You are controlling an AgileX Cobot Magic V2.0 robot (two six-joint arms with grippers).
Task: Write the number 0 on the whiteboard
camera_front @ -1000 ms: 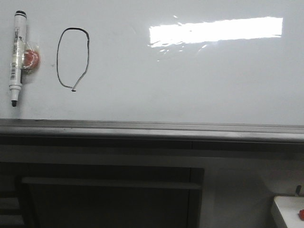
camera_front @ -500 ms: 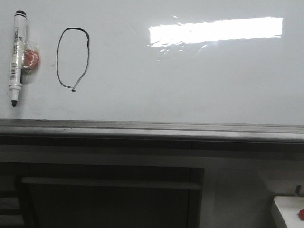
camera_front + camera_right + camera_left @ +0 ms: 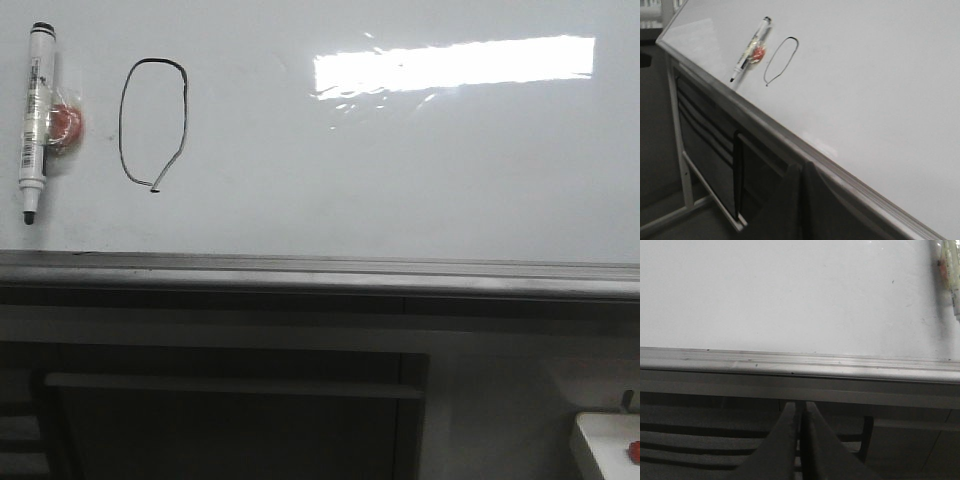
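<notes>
A: Where the front view looks across the glossy whiteboard (image 3: 400, 180), what is drawn?
B: The number 0 (image 3: 153, 122), a thin black oval with a tail, beside a white marker (image 3: 35, 120) stuck over a red disc (image 3: 66, 122); a grey metal ledge (image 3: 320, 272) runs below.
A: And the wrist views?
B: Left gripper (image 3: 801, 440): dark tapered fingers pressed together, empty. Right gripper (image 3: 801, 210): likewise closed, empty.

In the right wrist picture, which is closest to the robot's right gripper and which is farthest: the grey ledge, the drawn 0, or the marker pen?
1. Grey metal ledge of the white whiteboard: right by the right gripper.
2. Thin black drawn oval number 0: farther up the board.
3. White marker pen with black cap: just beyond the oval, farthest.
</notes>
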